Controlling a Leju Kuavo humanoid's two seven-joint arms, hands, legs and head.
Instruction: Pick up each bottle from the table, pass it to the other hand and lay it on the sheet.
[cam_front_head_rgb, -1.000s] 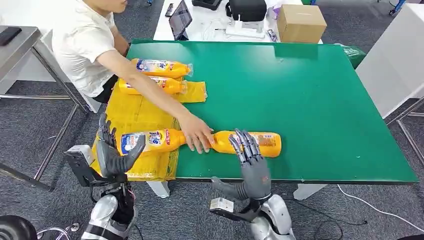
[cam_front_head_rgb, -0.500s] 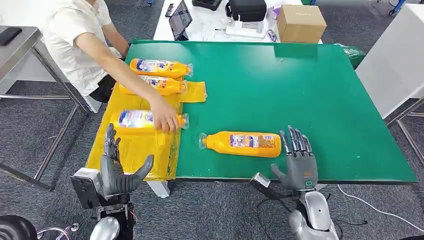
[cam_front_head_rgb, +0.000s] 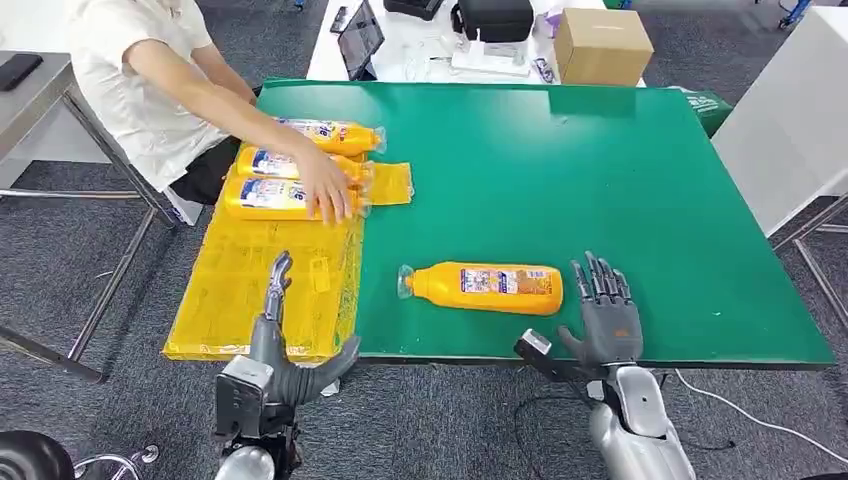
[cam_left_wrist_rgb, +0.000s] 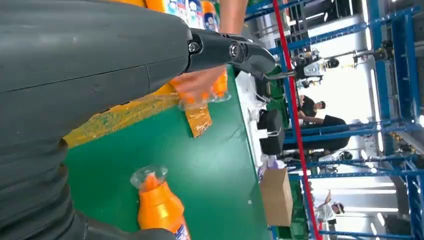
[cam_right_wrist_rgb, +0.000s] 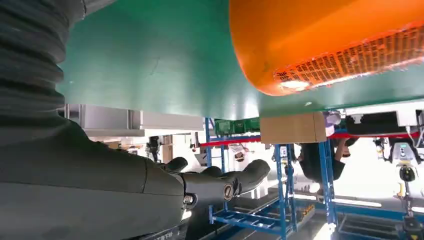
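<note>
Orange bottle (cam_front_head_rgb: 487, 288), blue-white label; yellow sheet (cam_front_head_rgb: 262, 290); green table (cam_front_head_rgb: 600, 180); brown box (cam_front_head_rgb: 601, 45)

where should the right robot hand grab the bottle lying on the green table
Grip the bottle around its wide labelled body, not the narrow capped neck pointing toward the yellow sheet. It lies flat on its side, base end nearest the right robot hand, which is open just beyond it. Probably best to come from above at that side, fingers wrapping across the width.

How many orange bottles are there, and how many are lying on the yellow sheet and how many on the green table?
Orange bottles on the yellow sheet: 3, at and
Orange bottles on the green table: 1, at
Total: 4 bottles
</note>
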